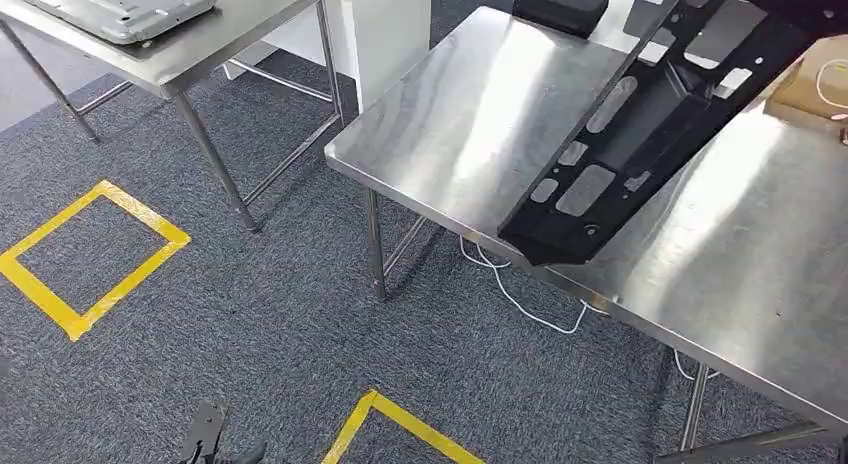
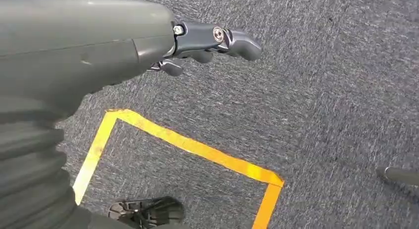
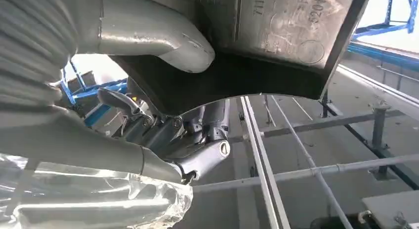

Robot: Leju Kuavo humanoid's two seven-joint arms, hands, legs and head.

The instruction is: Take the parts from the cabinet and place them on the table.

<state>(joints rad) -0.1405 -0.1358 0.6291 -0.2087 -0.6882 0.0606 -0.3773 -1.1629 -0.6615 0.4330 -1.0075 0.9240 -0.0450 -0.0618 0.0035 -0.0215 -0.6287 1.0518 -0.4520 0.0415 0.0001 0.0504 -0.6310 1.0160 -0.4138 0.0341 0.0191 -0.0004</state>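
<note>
A long black part (image 1: pixel 640 124) with several cut-outs slants across the steel table (image 1: pixel 470 114). Its low end is at the table's front edge and its high end rises toward the back right; I cannot tell whether the low end touches the top. In the right wrist view my right hand (image 3: pixel 173 135) grips the edge of the black part (image 3: pixel 276 36), with the thumb on one face and the fingers under the other. My left hand (image 2: pixel 207 39) hangs over the grey carpet, fingers apart and holding nothing.
A second steel table (image 1: pixel 200 54) at the back left carries a grey metal panel (image 1: pixel 120 9). A black case (image 1: pixel 560 4) and a cardboard box (image 1: pixel 815 79) sit at the back of the near table. A white cable (image 1: pixel 520 294) hangs below it. Yellow tape squares (image 1: pixel 90 254) mark the carpet.
</note>
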